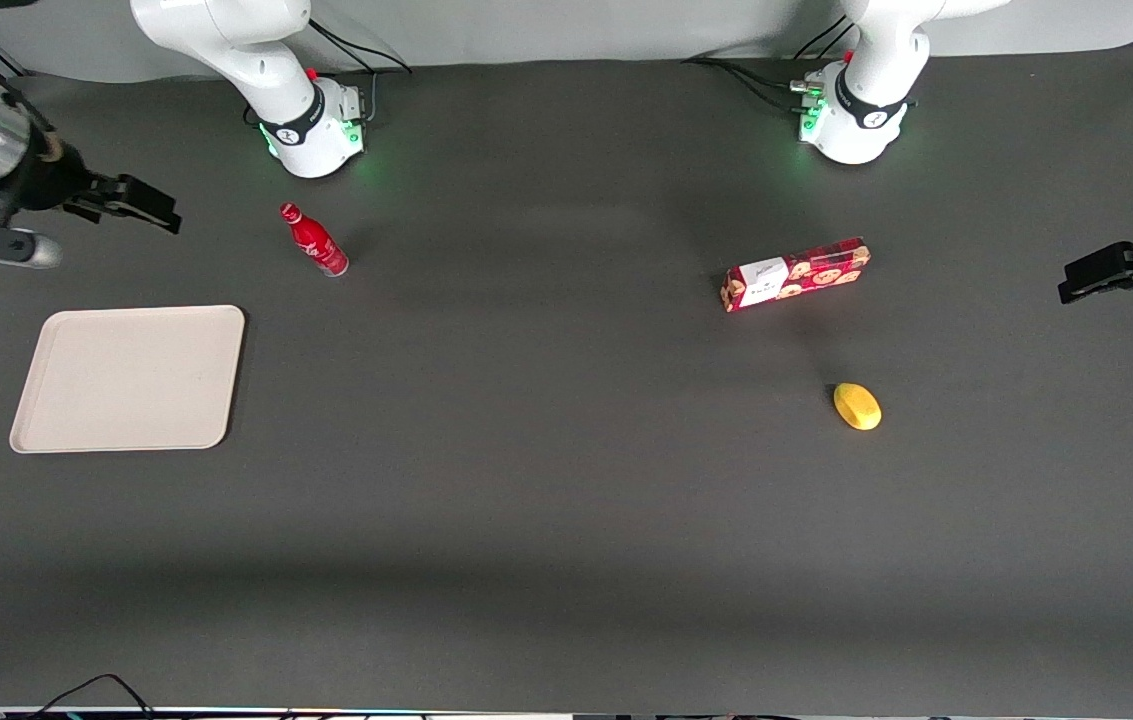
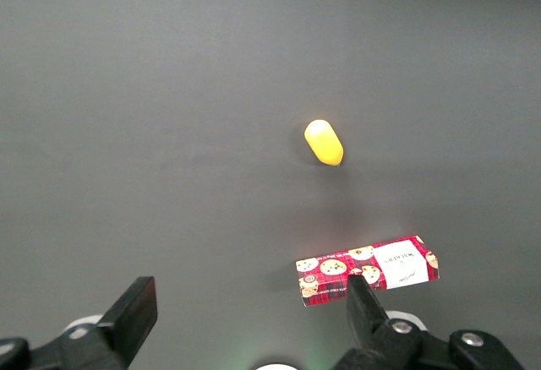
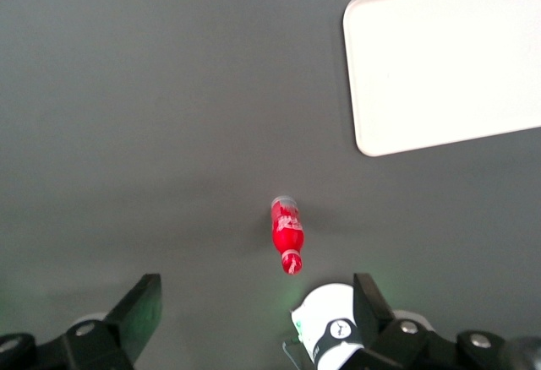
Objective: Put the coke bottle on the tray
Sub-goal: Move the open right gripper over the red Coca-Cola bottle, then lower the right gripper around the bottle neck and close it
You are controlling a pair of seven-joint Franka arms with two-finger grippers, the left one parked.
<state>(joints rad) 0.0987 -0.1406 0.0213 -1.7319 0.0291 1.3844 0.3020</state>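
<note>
Nothing done yet: gripper (image 3: 254, 319) jaws apart, empty, high above coke bottle (image 3: 286, 244); tray (image 3: 448, 57) bare.

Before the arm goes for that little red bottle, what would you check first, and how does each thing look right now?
1. Coke bottle free to grab, nothing touching it: ok.
2. Bottle upright: cannot tell; it appears tilted.
3. Gripper open, holding nothing: ok.
4. Gripper at the bottle: not ok; it hangs toward the working arm's end of the table, apart from the bottle.
5. Tray has bare room: ok.
6. Cookie box and yellow object out of the way: ok, toward the parked arm's end.
</note>
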